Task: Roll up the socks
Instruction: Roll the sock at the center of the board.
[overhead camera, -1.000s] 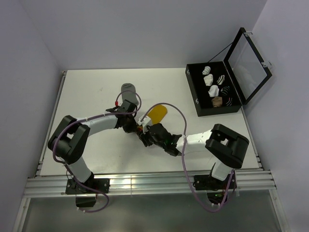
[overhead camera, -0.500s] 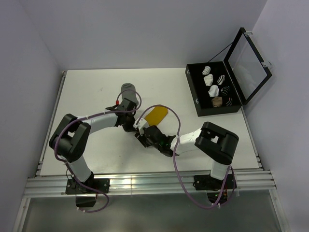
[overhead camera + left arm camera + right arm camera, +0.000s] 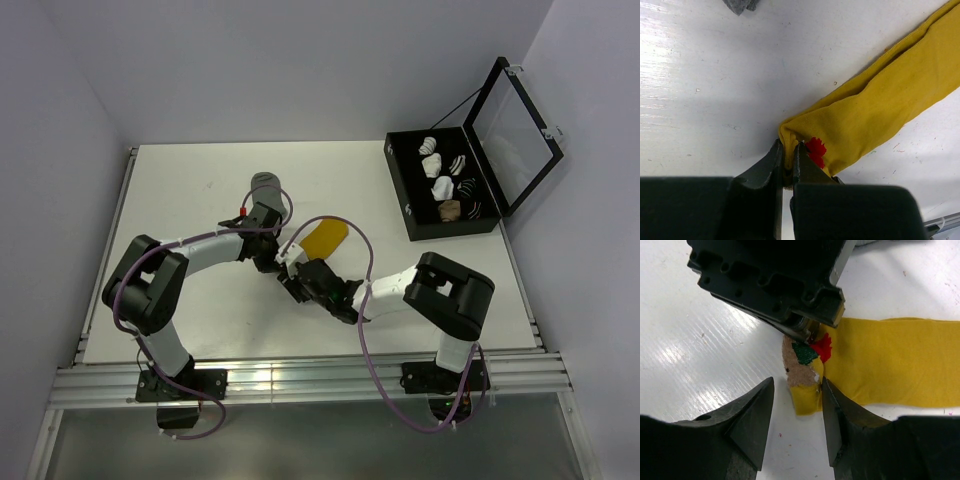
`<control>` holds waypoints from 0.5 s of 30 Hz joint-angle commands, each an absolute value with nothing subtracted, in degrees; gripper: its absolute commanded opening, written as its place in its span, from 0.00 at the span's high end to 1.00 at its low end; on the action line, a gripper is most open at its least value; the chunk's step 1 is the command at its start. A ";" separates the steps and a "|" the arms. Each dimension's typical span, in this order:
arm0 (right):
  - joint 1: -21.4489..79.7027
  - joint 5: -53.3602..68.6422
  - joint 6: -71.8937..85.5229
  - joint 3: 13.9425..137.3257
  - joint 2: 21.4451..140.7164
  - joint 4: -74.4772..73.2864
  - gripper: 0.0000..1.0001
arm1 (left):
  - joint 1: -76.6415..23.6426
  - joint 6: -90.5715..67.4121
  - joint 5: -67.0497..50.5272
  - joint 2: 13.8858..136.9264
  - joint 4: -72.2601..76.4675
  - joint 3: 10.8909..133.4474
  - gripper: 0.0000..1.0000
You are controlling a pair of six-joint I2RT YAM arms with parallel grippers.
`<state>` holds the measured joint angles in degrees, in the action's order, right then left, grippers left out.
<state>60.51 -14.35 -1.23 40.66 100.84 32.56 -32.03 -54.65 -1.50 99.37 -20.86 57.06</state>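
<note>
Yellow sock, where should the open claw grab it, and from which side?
Take the folded end beside the red mark, where the mustard-yellow sock is doubled over and thick. The left gripper pinches that corner from one side, so the right gripper probably does best coming from the opposite side, jaws astride the fold.

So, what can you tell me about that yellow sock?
The yellow sock looks like soft mustard knit fabric. It lies flat and stretched out on the white table. The end nearest the arms is turned up a little, showing a red mark, a green patch and a tan inside. The left jaws are shut on that end, right beside the red mark. The right jaws stand open either side of it.
</note>
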 commanded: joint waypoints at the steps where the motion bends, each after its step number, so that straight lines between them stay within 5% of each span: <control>1: 61.00 -14.77 -1.85 44.20 100.54 33.75 0.51 | -31.82 -53.35 -1.84 100.81 -22.24 57.48 1.00; 15: 60.91 -12.31 -0.09 47.64 105.38 23.03 0.74 | -31.73 -54.84 -2.99 100.02 -20.48 56.78 1.00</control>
